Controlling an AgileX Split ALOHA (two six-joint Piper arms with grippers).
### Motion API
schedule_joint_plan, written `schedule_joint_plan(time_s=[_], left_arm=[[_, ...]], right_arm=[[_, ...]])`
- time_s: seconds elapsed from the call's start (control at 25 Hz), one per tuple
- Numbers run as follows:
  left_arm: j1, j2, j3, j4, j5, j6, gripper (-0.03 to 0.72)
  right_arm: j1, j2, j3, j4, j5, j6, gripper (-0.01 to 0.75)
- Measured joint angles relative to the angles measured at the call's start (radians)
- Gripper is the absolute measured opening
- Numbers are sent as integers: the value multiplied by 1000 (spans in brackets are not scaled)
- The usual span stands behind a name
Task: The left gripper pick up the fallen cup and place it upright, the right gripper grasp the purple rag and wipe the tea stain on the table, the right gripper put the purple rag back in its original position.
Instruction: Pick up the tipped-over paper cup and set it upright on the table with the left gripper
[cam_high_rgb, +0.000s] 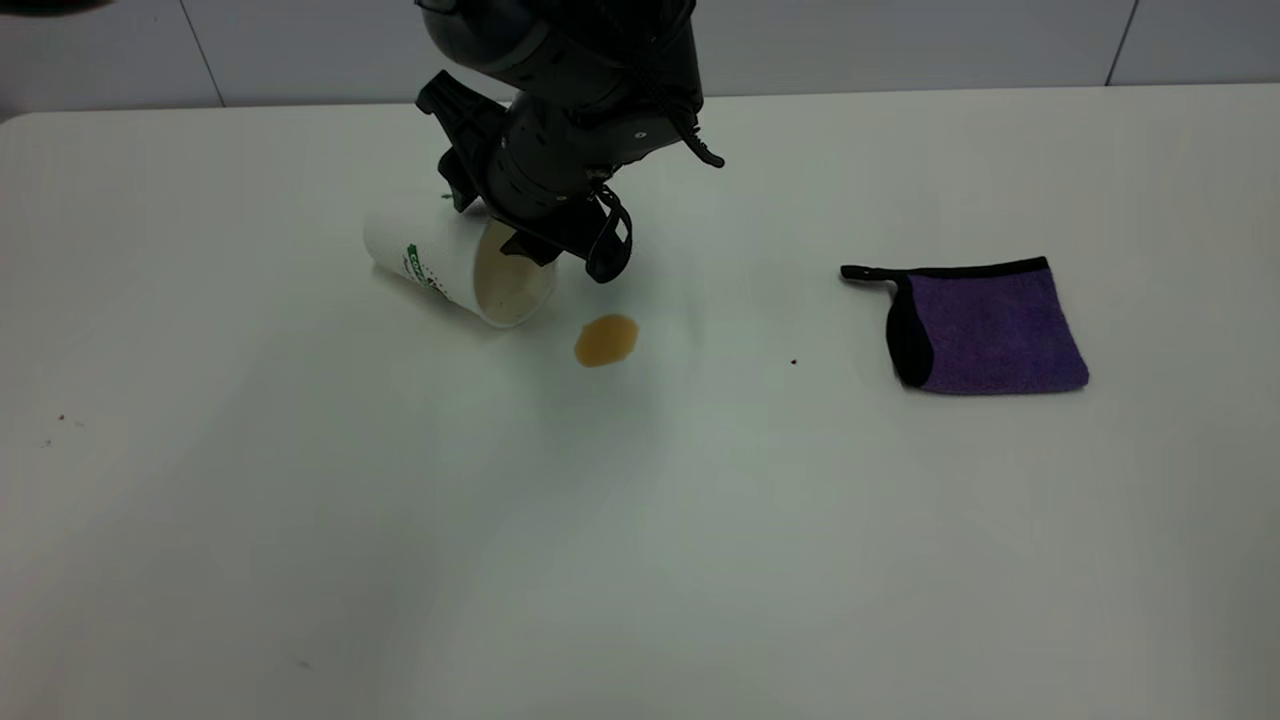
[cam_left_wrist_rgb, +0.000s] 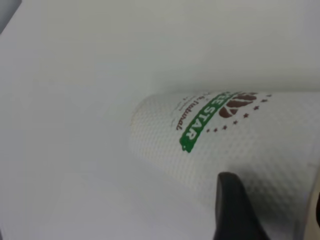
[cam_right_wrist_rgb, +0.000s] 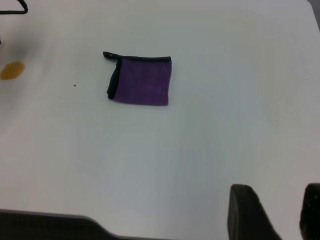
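Exterior view shows bare white table (cam_high_rgb: 300, 560) nearest us. Farther back the tea stain (cam_high_rgb: 606, 340) sits just beside the mouth of the cup (cam_high_rgb: 440, 262), which lies on its side. Our left gripper (cam_high_rgb: 560, 245) is down at that rim. One finger seems to reach inside the mouth, but whether the fingers have closed on the wall we cannot tell. Off to the right, well apart, the purple rag (cam_high_rgb: 985, 328) lies flat.

Our worry is the thin paper rim. A pinch there could crumple it, or the cup could roll away and swing its lip through the puddle, smearing it wider.

Our right gripper (cam_right_wrist_rgb: 277, 217) is parked far from the rag, fingers apart and empty.
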Motion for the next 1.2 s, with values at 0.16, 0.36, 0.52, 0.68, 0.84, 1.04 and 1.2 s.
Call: schedule_joint_plan(time_s=[0.16,0.36,0.52,0.68,0.84,1.04,1.2], left_arm=[[0,8,0,30,12,-35,433],[2,8,0,55,14,-62,433],[15,19,0,71,27,-72,425],[20,48,0,84,55,-72,398],[20,54,-1,91,63,-76,327],[20,54,-1,135,109,-80,114],[20,42,-2,164,143,-57,-20]], right_arm=[[0,0,0,0,0,0,299],[0,0,0,0,0,0,299],[0,0,0,0,0,0,299],[0,0,0,0,0,0,299],[0,0,0,0,0,0,299],[0,0,0,0,0,0,299],[0,0,0,0,0,0,299]])
